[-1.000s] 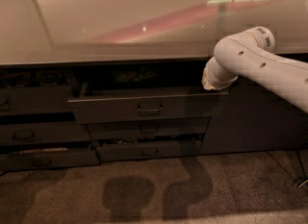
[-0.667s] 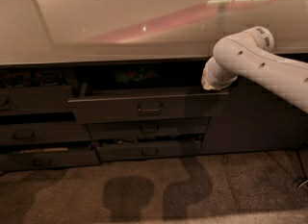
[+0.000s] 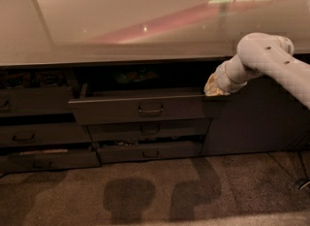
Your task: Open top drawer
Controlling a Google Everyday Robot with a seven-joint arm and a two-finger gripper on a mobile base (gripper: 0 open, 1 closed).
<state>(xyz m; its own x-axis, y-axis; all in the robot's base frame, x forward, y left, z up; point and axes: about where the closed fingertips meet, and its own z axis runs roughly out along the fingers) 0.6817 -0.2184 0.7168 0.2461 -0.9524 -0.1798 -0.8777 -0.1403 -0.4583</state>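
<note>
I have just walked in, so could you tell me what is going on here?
The robot's white arm reaches in from the right, with its gripper at the right end of the top drawer. That drawer is pulled partway out from under the counter, its front ahead of the slimmer drawers below. Nothing touches its handle.

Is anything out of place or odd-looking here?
The top drawer juts out past the slimmer drawer below, standing open. The pincer sits at its upper right corner, not at the central handle. Nothing looks spilled or broken.
</note>
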